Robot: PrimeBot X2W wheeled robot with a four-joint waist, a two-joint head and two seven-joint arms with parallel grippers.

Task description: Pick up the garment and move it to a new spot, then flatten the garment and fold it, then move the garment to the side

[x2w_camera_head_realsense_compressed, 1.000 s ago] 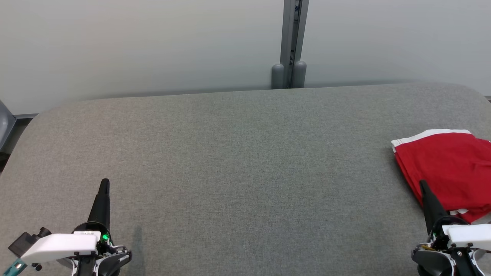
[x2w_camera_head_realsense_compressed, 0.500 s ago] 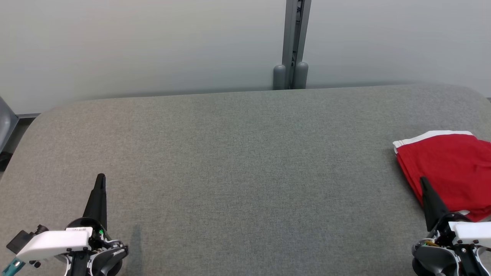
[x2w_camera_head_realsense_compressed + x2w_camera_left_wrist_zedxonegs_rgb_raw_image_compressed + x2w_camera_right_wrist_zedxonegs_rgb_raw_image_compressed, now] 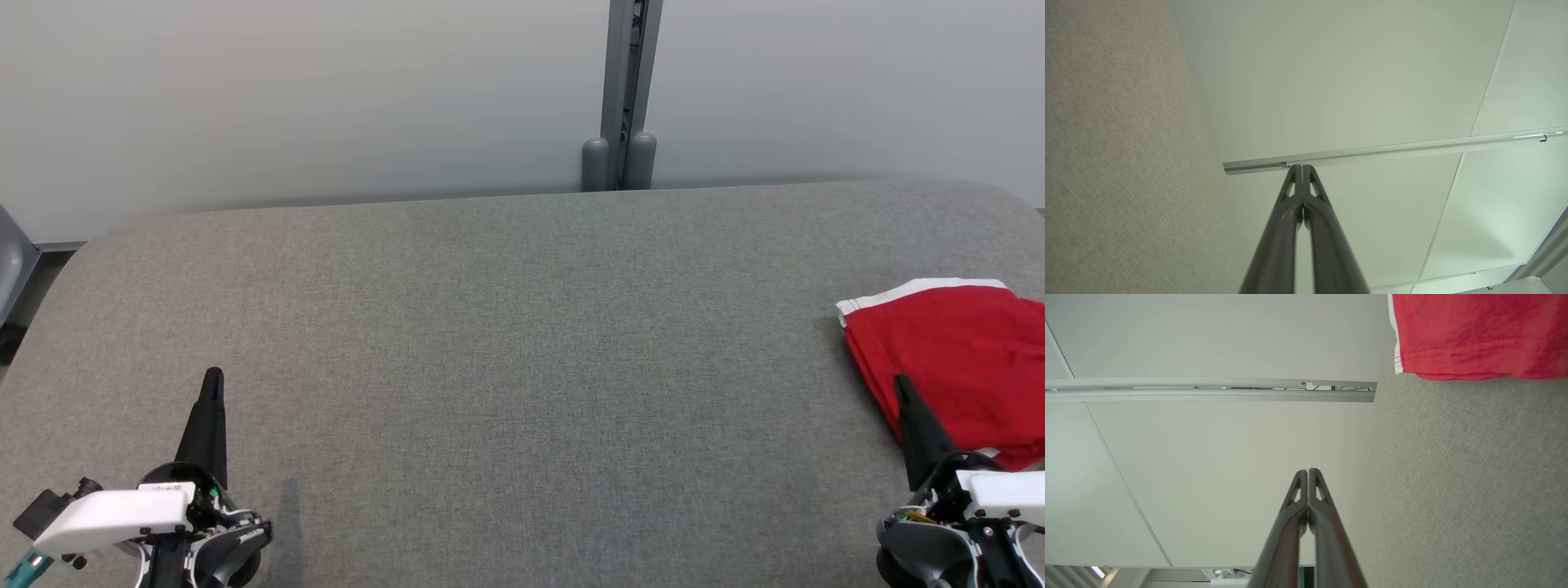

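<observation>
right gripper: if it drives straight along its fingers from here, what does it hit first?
Likely the pale wall panel behind the table: in the right wrist view the shut right gripper aims at it. The red garment lies off that line, on the table. Depth is hard to judge.

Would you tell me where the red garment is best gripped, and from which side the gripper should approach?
Probably the stacked folded edge of the red garment, the one facing the middle of the table. Its layers lie exposed and flat there, beside the right gripper, which is shut and should open, then slide in from that side.
</observation>
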